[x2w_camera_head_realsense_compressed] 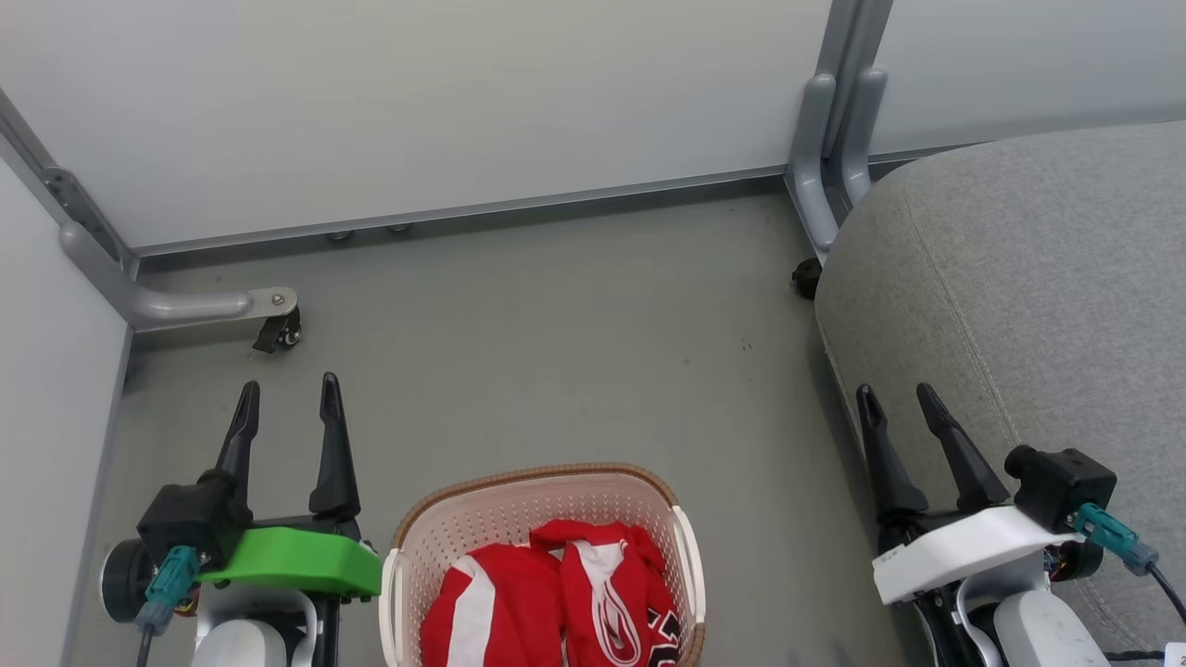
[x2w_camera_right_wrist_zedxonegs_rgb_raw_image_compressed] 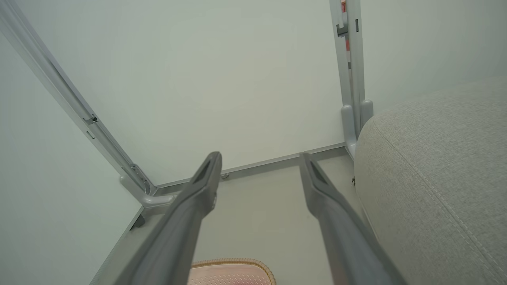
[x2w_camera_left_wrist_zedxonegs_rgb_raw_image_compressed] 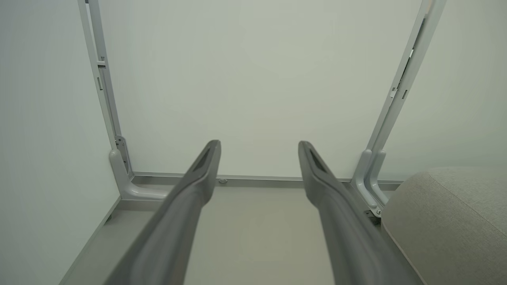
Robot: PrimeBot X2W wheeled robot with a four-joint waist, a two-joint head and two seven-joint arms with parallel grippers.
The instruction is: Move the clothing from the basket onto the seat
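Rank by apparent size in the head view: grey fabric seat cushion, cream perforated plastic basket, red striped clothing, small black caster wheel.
1. grey fabric seat cushion
2. cream perforated plastic basket
3. red striped clothing
4. small black caster wheel
Cushion and basket run off-frame.

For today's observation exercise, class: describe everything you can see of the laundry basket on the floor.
The basket is small, cream-white plastic with perforated walls, a brown woven-look rim and white side handles. It stands upright on the grey floor, between the left gripper and right gripper, apart from the grey seat. Red-and-white clothing lies crumpled inside. The basket's near edge is cut off.
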